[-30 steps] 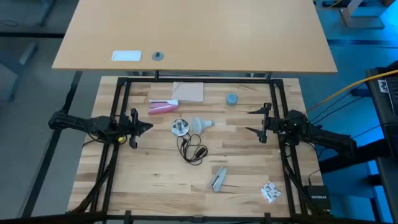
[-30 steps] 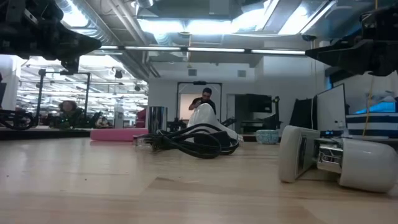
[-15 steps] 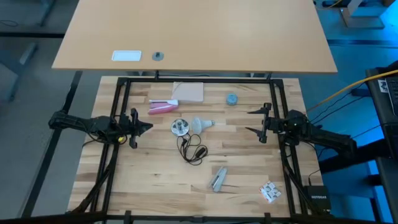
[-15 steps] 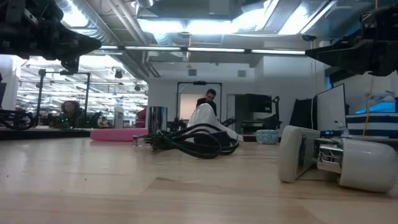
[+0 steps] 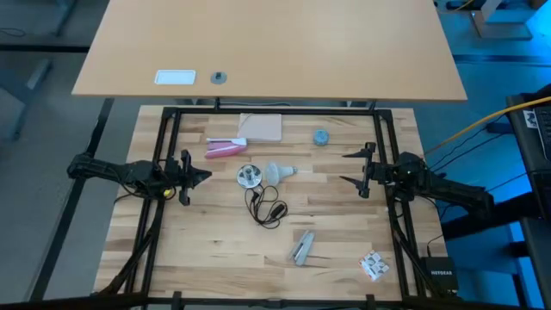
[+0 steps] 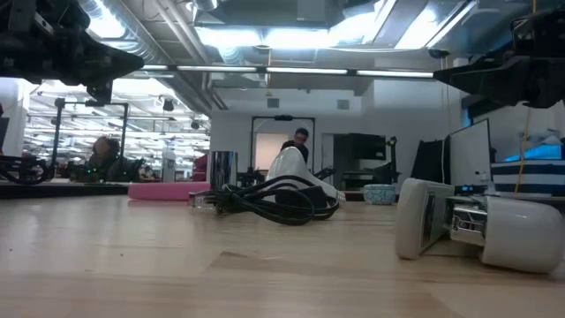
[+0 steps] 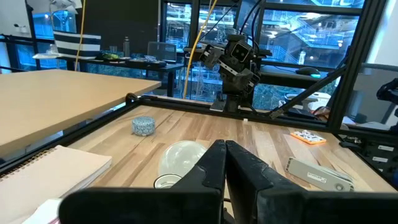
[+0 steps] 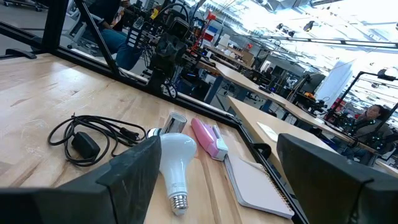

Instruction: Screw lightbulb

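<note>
Pressed together and empty, the left gripper (image 5: 207, 175) hovers at the table's left edge exactly as it did 1 second ago. Between both arms, the lightbulb (image 5: 277, 172) lies on its side just beside the socket (image 5: 249, 176), untouched. Spread wide at the right edge, the right gripper (image 5: 349, 168) has not moved either, so screwing seems not yet begun.

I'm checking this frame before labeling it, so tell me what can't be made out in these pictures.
- Low view: the lightbulb shows partly; the black cord lies across its lower part.
- Left wrist view: the shut left gripper covers the near part of the lightbulb.
- High view: the socket is too small to show its threads.
</note>
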